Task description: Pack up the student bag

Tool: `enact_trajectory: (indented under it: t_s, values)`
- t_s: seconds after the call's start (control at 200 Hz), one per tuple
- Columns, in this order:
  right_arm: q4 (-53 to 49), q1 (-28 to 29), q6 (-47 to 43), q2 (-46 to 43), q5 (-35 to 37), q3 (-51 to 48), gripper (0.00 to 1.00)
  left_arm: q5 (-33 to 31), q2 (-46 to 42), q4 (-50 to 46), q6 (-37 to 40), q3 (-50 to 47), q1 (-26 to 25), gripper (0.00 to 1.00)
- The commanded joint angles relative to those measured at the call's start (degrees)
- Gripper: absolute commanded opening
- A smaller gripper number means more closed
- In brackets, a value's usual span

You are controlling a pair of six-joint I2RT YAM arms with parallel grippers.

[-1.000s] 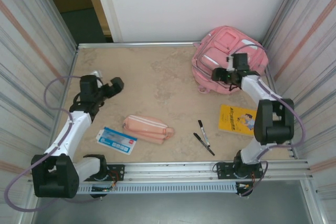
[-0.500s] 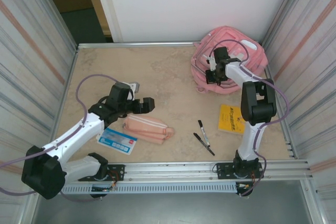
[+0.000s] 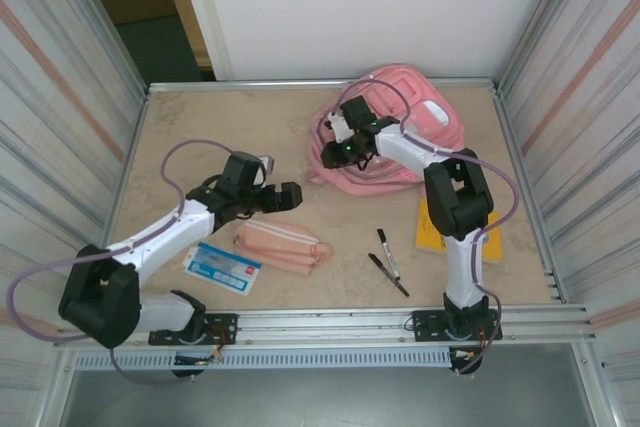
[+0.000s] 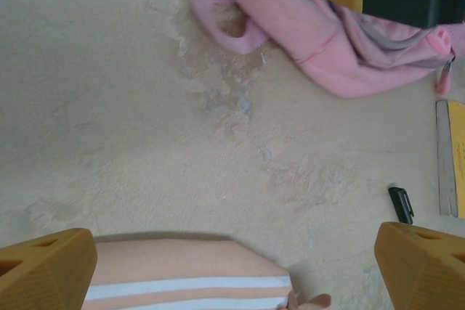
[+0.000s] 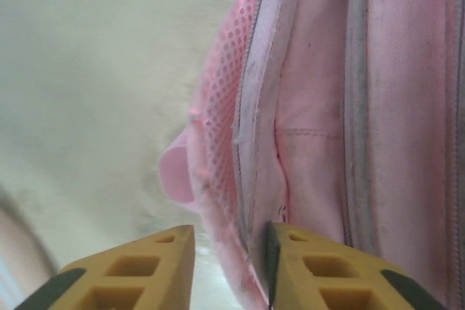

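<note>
Marbled tabletop point(image 3: 250, 127): student bag point(image 3: 410, 82) slumped at far centre-right, front partly hidden by right arm point(image 3: 455, 197); right gripper point(image 5: 227, 237) narrow, pinching its mesh edge. Left gripper point(image 4: 232, 241) spread wide above pencil pouch point(image 4: 189, 281), cropped in wrist view.

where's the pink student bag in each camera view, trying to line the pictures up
Top external: the student bag lies at the far side of the table, right of centre.
Left wrist: the bag is in the upper right corner, a strap loop lying on the table.
Right wrist: the bag takes the right half, close up, seams running top to bottom.
Shared landmark: the beige marbled table under the bag.
</note>
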Motion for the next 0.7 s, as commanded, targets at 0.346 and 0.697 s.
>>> enact_trajectory:
  t_s: [0.346,0.697]
  values:
    - [3.14,-15.37,8.77,-28.48,5.42,-33.03,0.55,1.99,20.51,3.48,-6.64,15.24,-0.12,0.95]
    - [1.95,-17.37,10.69,-27.50,12.27,-37.10,0.38,-3.39,35.73,0.12,-8.55,28.17,-0.03,0.84]
